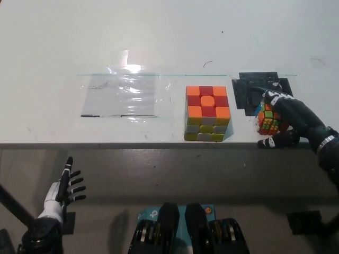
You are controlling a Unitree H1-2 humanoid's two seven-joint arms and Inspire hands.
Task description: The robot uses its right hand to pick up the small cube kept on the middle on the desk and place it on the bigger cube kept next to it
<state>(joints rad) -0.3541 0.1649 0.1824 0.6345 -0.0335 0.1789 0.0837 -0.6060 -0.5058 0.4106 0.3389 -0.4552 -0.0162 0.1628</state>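
Near the desk (63, 47) front edge, right robot hand (283, 119) reaches for small cube (268, 119) beside bigger cube (207, 113); left robot hand (63, 188) open below.

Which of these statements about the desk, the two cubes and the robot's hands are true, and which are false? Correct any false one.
1. The small cube is in the black right hand. False: it is still on the desk, between the hand's open fingers and thumb.
2. The small cube sits on top of the bigger cube. False: it is off to the bigger cube's right, near the desk's front edge, within the hand's reach.
3. The white left hand is on the desk. False: it is below the desk edge at the lower left, fingers spread, holding nothing.
4. A clear plastic sheet lies to the left of the bigger cube. True.
5. The bigger cube's top face shows orange and red. True.
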